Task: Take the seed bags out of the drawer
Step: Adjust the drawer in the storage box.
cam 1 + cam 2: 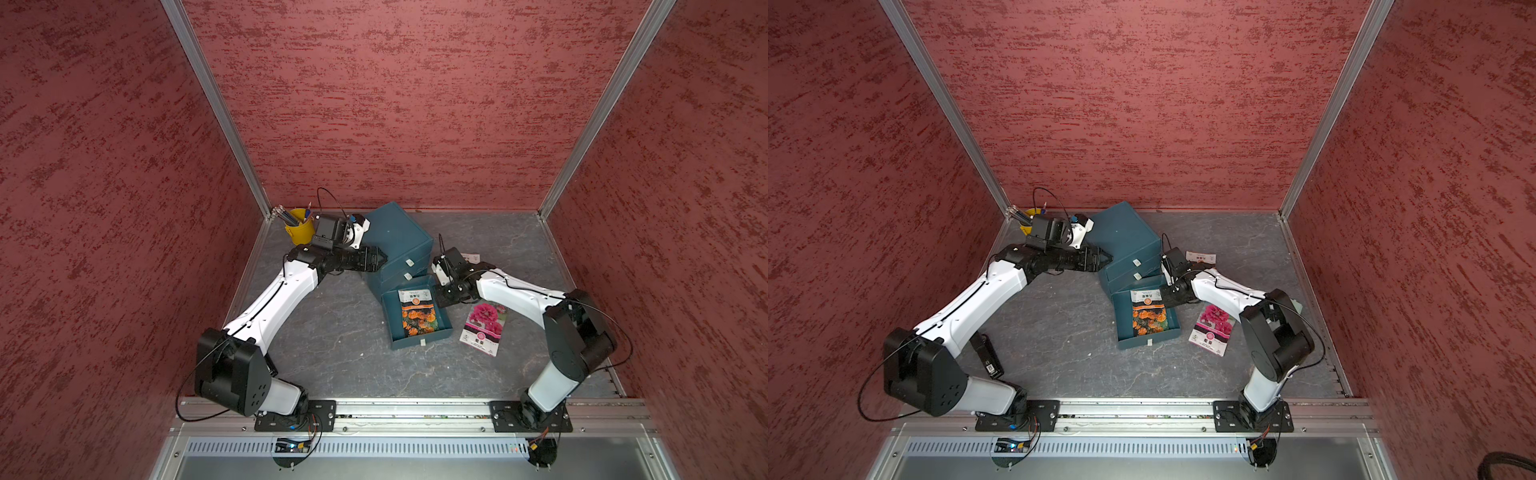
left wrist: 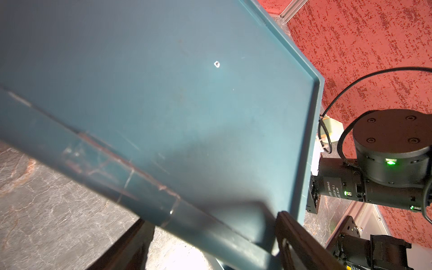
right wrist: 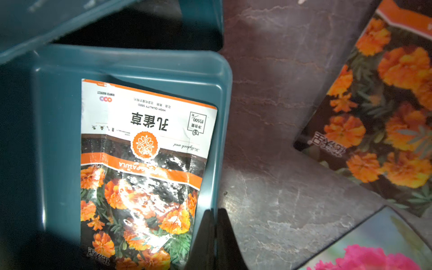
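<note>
- The drawer (image 1: pixel 405 343) is pulled out of the teal cabinet (image 1: pixel 395 232) and rests on the grey table (image 1: pixel 332 332). 1 orange seed bag (image 1: pixel 417 313) lies flat inside it.
- 2 more are out on the table. The pink bag (image 1: pixel 484 328) lies near the drawer on the right arm's side, and the second orange bag (image 3: pixel 385 121) lies farther back.
- The right gripper (image 3: pixel 215 231) is clenched at the drawer's side wall; I cannot tell whether it pinches the wall.
- The left gripper (image 1: pixel 381 259) has its fingers spread apart, tips against the cabinet's side.
</note>
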{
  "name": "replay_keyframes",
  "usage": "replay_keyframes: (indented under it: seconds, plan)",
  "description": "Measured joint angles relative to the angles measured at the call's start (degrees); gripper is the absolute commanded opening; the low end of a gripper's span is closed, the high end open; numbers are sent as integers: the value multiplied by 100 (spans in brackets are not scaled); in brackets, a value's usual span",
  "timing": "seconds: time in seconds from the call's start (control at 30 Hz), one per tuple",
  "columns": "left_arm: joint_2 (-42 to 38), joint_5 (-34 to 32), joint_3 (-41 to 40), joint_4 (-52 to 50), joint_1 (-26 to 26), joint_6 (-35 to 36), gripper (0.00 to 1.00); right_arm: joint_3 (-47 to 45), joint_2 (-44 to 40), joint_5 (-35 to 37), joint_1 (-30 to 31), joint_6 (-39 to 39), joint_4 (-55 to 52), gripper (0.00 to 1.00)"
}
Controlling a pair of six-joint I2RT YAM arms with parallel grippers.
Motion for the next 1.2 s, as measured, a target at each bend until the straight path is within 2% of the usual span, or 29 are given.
replay_keyframes:
  seconds: [0.6,0.77,1.03,1.1,1.2]
  plan:
    - [15,0,20,-26,0,7,84,240,232,304,0,-400,260,0]
    - [20,-9,22,-20,0,4,84,483,437,417,-2,-490,256,13]
    - [33,-24,44,-26,2,11,84,496,476,555,0,-400,262,47]
    - [33,-24,44,-26,2,13,84,498,433,555,0,-352,227,59]
    - [33,-22,44,-24,2,13,84,616,291,551,0,-251,13,66]
